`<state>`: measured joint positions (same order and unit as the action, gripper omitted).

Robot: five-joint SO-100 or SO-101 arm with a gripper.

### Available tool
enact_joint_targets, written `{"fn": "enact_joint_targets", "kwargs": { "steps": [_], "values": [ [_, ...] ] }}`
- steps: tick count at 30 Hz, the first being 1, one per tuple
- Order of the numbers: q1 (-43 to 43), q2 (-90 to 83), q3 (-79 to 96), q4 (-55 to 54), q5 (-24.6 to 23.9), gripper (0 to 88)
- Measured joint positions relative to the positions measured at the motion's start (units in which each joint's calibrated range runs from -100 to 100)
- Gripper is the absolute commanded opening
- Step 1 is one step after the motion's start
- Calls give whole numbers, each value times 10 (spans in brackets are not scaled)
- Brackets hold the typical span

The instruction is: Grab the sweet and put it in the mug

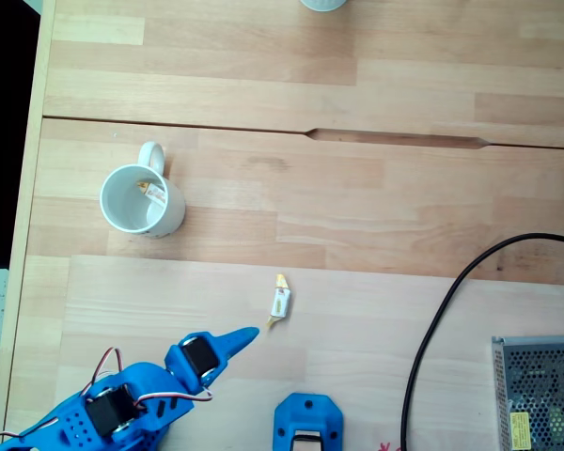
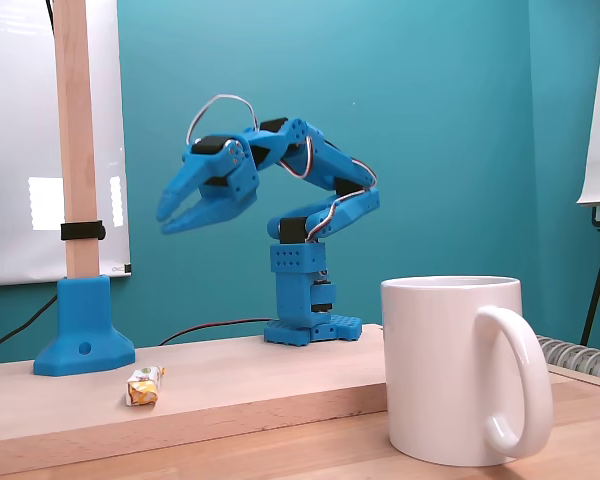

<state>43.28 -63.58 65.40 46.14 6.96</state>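
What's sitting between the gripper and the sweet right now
Nothing. In the top-down fixed view, bare wooden table lies between the gripper and the sweet; the side-on fixed view shows the gripper raised above the table.

Sweet (image 1: 279, 303) on table (image 1: 376, 188), right of and below mug (image 1: 142, 200); hand (image 1: 249, 334) beside sweet.

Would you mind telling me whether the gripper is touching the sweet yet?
Apart. In a fixed view the gripper hangs high above the sweet lying on the table.
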Motion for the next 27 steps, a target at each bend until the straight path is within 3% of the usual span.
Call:
{"fn": "enact_joint_targets", "kwargs": {
  "steps": [27],
  "values": [
    [6,399,-174,0,0,34]
  ]
}}
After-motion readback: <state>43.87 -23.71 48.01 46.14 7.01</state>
